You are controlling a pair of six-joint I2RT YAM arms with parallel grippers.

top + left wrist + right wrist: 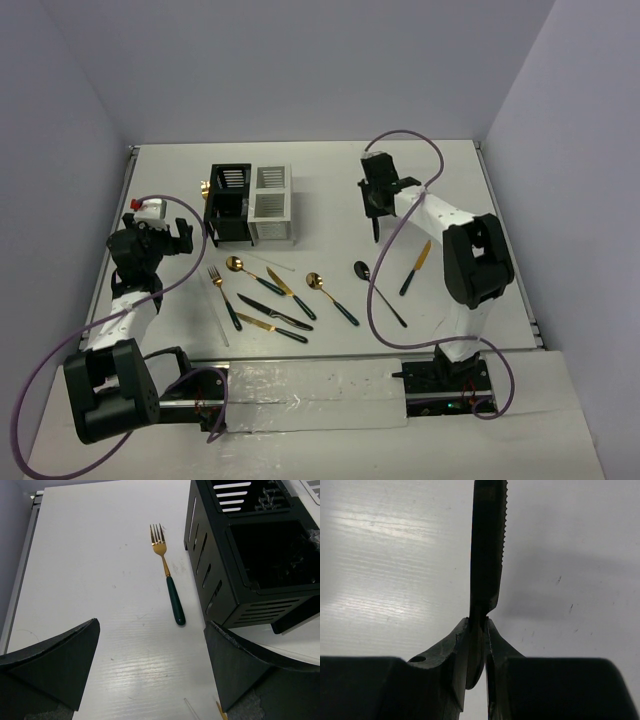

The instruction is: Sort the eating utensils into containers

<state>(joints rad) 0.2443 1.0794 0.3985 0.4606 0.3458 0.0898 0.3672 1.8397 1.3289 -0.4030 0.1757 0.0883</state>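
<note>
Utensils on table: forks, spoons and knives lie scattered across the lower middle of the top view, near the arms; judged still to be sorted.
Left gripper [160, 232]: centre left of the top view, jaws spread wide and empty, hovering above the table.
Gold fork [166, 573]: upper middle of the left wrist view, flat just left of the black caddy.
Black caddy [228, 203]: upper middle, joined to the white caddy [272, 204]; some utensils already stand inside.
Right gripper [479, 630]: upper right of the top view, pinched on a black knife [488, 545], seemingly lifted for carrying leftward.
</note>
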